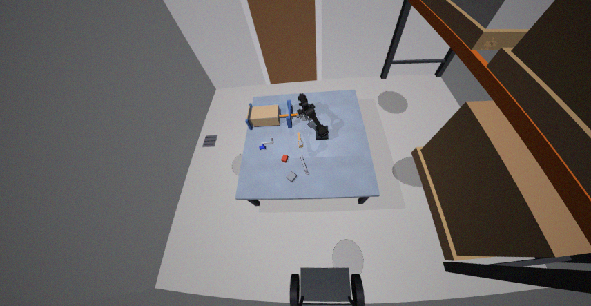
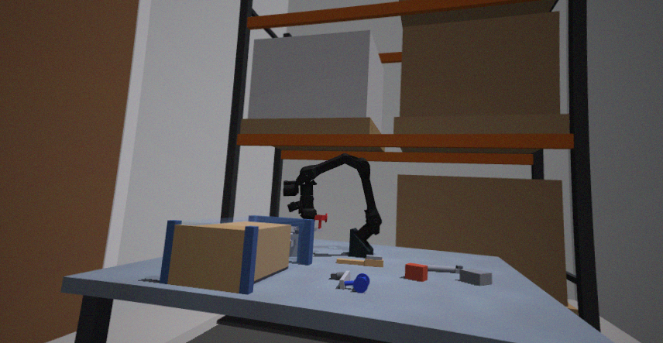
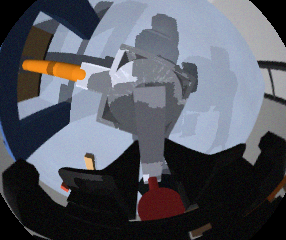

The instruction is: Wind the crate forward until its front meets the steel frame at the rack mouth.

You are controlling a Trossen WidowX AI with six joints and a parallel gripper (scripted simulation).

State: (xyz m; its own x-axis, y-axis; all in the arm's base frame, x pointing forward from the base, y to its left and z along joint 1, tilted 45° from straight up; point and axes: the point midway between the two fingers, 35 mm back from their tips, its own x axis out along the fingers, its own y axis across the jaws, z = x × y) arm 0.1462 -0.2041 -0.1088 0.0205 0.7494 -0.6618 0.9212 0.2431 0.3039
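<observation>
My gripper [image 3: 150, 142] is shut on the winch handle, whose grey arm [image 3: 150, 117] passes between the fingertips and whose red knob [image 3: 160, 204] [image 2: 320, 217] is close under the palm. The arm's far end is over the top of the grey winch [image 3: 114, 114]; whether the key is fully down the hole is hidden. The tan crate [image 1: 264, 115] [image 2: 273, 250] sits flat in the clear-panelled cubby. An orange rod [image 1: 294, 115] [image 3: 53, 67] runs from it through the blue steel frame [image 1: 289, 122] [image 2: 306, 243]. A gap shows between crate front and frame.
On the bench [image 1: 339, 179] [image 2: 417, 303] lie a blue-knobbed tool [image 1: 264, 143] [image 2: 361, 282], a wooden-coloured tool [image 1: 299, 137] [image 2: 351, 261], a red block [image 1: 284, 158] [image 2: 416, 272], a grey block [image 1: 291, 175] [image 2: 475, 277] and a long thin tool [image 1: 304, 165].
</observation>
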